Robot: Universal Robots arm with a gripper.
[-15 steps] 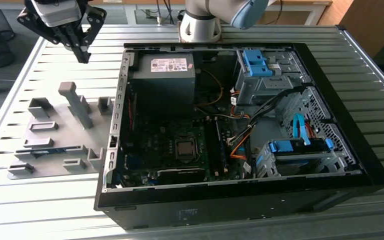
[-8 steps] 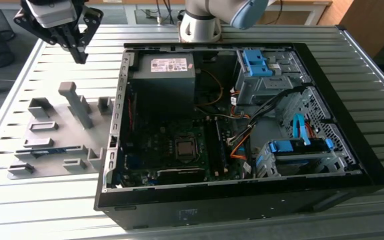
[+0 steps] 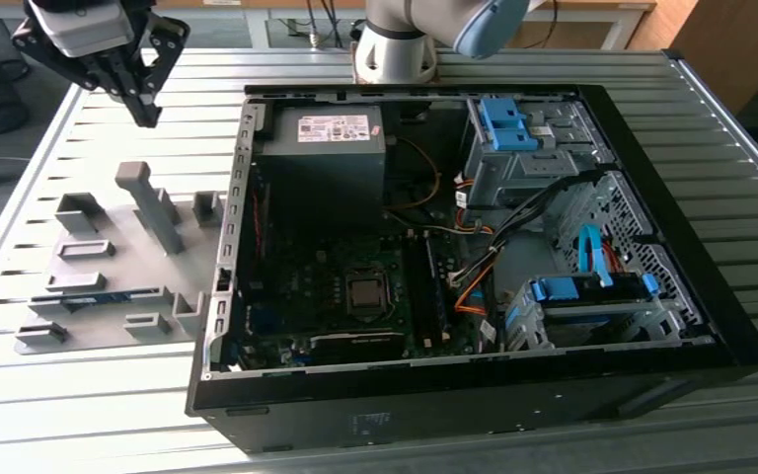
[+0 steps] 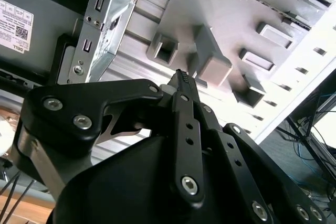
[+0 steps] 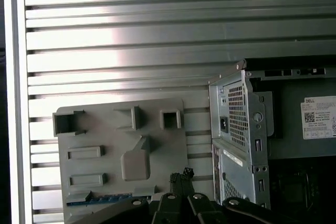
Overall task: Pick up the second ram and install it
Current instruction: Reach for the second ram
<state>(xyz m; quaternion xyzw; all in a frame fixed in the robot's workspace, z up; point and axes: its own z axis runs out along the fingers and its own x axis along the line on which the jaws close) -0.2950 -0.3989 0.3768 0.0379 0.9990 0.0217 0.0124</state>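
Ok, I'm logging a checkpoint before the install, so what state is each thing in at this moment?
gripper: shut, empty, up above the table, clear of the ram.
second ram: sitting in the grey holder plate, not gripped.
grey holder plate: flat on the table beside the case.
computer case: on its side, side panel off, interior exposed.

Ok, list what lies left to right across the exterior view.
Going rightward: second ram on the grey holder plate → power supply → blue drive caddy.
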